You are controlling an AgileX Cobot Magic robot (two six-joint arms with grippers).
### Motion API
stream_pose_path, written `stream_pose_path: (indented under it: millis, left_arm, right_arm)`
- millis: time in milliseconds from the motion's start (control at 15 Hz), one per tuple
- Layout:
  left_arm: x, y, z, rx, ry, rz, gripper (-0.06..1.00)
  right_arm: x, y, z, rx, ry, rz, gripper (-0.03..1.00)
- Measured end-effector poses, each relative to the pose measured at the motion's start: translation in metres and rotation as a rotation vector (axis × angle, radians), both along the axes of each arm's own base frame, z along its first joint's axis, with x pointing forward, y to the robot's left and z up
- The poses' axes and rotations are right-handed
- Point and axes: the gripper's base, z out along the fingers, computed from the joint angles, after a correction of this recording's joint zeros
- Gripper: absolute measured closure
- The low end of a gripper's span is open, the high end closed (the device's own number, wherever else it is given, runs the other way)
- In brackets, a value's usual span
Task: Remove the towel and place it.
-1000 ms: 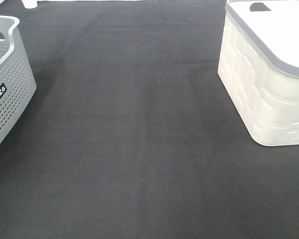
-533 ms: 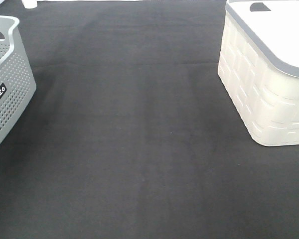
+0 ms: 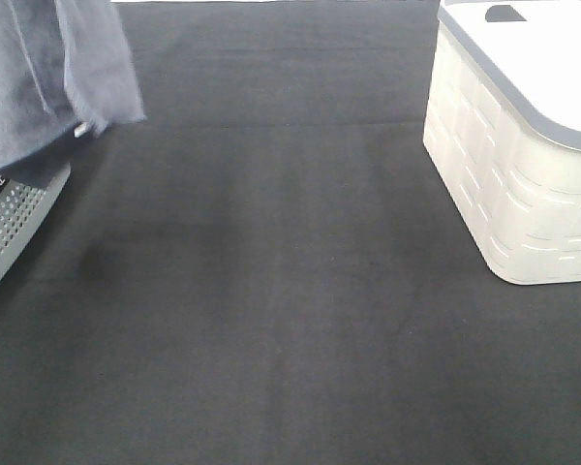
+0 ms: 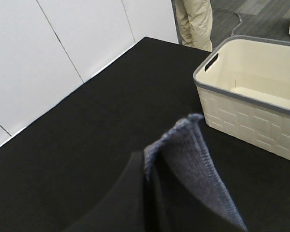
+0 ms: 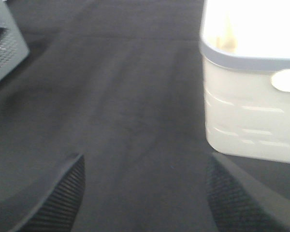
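Observation:
The towel (image 3: pixel 53 73), a grey-purple cloth, hangs in folds at the top left of the exterior high view, in the air in front of and above the rim of the grey perforated basket (image 3: pixel 15 213). The left wrist view shows a hemmed fold of the towel (image 4: pixel 198 164) pinched in my left gripper (image 4: pixel 147 169), which is shut on it. The arm itself is outside the exterior high view. My right gripper (image 5: pixel 145 193) stands open over the black cloth with nothing between its ribbed fingers (image 5: pixel 63 193). It shows only in its own wrist view.
A cream basket with a grey rim (image 3: pixel 523 165) stands at the right; the left wrist view (image 4: pixel 251 92) shows it empty. Black cloth (image 3: pixel 271 291) covers the table between the two baskets. A person's legs (image 4: pixel 193 21) stand beyond the table's far edge.
The towel has come into view at the top left, hanging above and over the grey basket, whose rim was not hidden before. The cream basket has not moved.

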Motion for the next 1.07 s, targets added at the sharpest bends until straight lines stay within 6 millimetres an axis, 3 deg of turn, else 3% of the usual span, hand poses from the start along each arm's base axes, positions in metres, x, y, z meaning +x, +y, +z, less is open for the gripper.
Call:
stream_pose_path:
  millis: [267,600,867,933,1067]
  left_arm:
    - [0.025,-0.038,-0.029,0.033,0.107,-0.015,0.94]
    - [0.026,-0.069,-0.041,0.039,0.155,-0.069,0.94]
    - [0.031,-0.098,-0.056,0.072,0.167,-0.103,0.94]
    - [0.032,-0.108,-0.058,0.057,0.161,-0.113,0.94]
    - [0.033,-0.112,-0.059,0.049,0.154,-0.116,0.94]
  right_arm:
    - [0.02,0.009,0.004,-0.015,-0.015,0.115,0.29]
    - [0.038,0.019,0.003,-0.035,-0.01,0.244,0.29]
    - [0.066,0.024,0.002,0.04,0.001,0.251,0.29]
    - [0.081,0.027,-0.002,0.066,0.019,0.274,0.29]
    - [0.089,0.029,-0.004,0.081,0.021,0.289,0.29]
